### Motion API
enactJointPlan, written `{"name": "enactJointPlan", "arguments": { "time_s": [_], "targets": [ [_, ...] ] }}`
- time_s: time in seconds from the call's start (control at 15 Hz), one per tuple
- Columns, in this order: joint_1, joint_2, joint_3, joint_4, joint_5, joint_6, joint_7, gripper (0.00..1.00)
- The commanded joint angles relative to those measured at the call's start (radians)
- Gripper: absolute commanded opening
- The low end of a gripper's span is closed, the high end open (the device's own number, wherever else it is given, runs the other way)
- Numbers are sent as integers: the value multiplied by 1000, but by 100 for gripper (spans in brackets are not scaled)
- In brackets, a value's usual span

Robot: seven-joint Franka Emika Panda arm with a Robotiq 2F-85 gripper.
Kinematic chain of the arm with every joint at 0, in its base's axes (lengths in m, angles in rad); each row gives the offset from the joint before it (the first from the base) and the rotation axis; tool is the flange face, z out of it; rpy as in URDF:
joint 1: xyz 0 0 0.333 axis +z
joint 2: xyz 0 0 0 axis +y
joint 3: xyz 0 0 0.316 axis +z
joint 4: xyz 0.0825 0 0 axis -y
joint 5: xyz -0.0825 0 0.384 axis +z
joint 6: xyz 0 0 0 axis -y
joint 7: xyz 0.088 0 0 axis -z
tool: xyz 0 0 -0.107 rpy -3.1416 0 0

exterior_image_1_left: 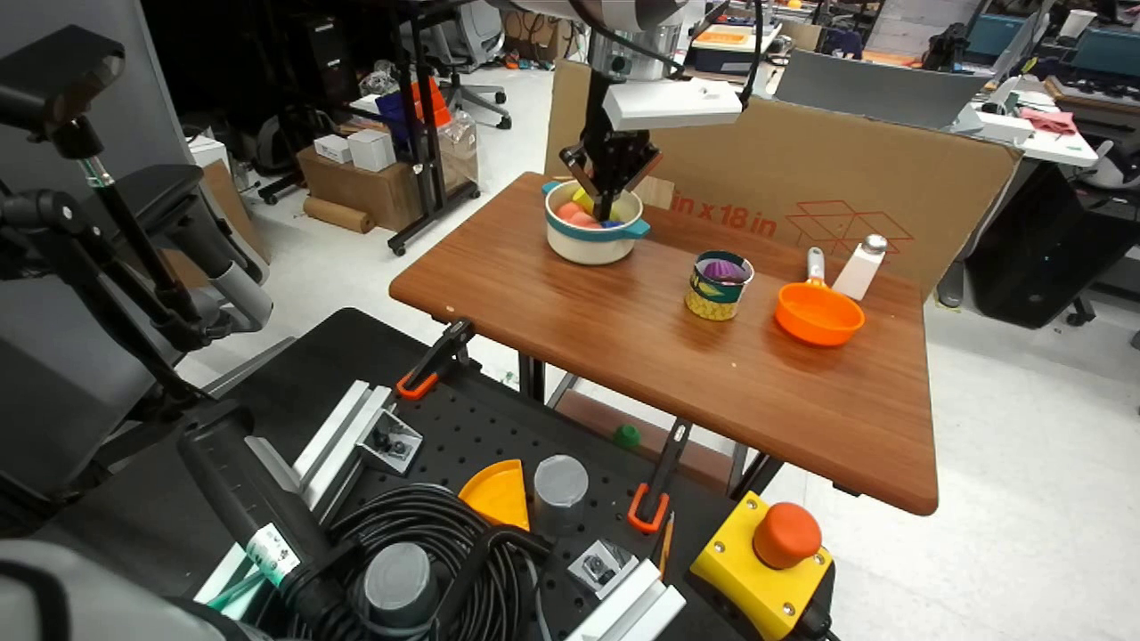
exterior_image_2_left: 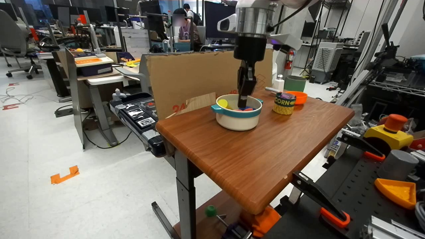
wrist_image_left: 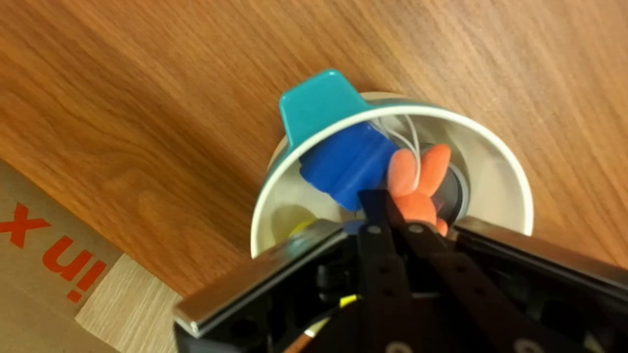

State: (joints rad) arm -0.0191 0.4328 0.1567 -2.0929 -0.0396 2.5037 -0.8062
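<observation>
A cream pot (exterior_image_1_left: 588, 247) with a teal rim and handles stands on the wooden table in both exterior views. My gripper (exterior_image_2_left: 242, 102) points straight down into it, its fingertips below the rim. Seen from the wrist, the gripper (wrist_image_left: 379, 198) is shut, the fingertips pressed together with nothing visible between them. They lie over a blue piece (wrist_image_left: 346, 159) and beside an orange rabbit-like toy (wrist_image_left: 434, 169) with a white string; whether they touch either I cannot tell. A dark grey round object (wrist_image_left: 450, 196) sits under the toy. Something yellow (exterior_image_2_left: 222, 103) leans inside the pot, mostly hidden in the wrist view.
A corn can (exterior_image_1_left: 712, 303) holding a purple item (exterior_image_1_left: 723, 271) stands beside the pot. Farther along are an orange pan (exterior_image_1_left: 818, 319) and a white shaker (exterior_image_1_left: 862, 269). A cardboard sheet (exterior_image_1_left: 757, 169) walls the table's back edge. Clamps (exterior_image_1_left: 661, 481) grip the black pegboard in front.
</observation>
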Motion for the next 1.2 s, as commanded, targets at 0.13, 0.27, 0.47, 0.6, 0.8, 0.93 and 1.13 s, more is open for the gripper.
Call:
{"name": "enactJointPlan", "arguments": {
  "time_s": [0.13, 0.27, 0.47, 0.6, 0.8, 0.93, 1.13],
  "targets": [
    [6, 12, -9, 27, -33, -10, 14, 42],
    [8, 11, -10, 29, -42, -10, 20, 56],
    [10, 12, -11, 34, -49, -11, 26, 77],
    [12, 14, -11, 38, -55, -6, 36, 92],
    [13, 14, -6, 44, -56, 1, 45, 100],
    [17, 17, -6, 49, -60, -2, 48, 100],
    [19, 21, -6, 53, -67, -5, 48, 100]
  ]
}}
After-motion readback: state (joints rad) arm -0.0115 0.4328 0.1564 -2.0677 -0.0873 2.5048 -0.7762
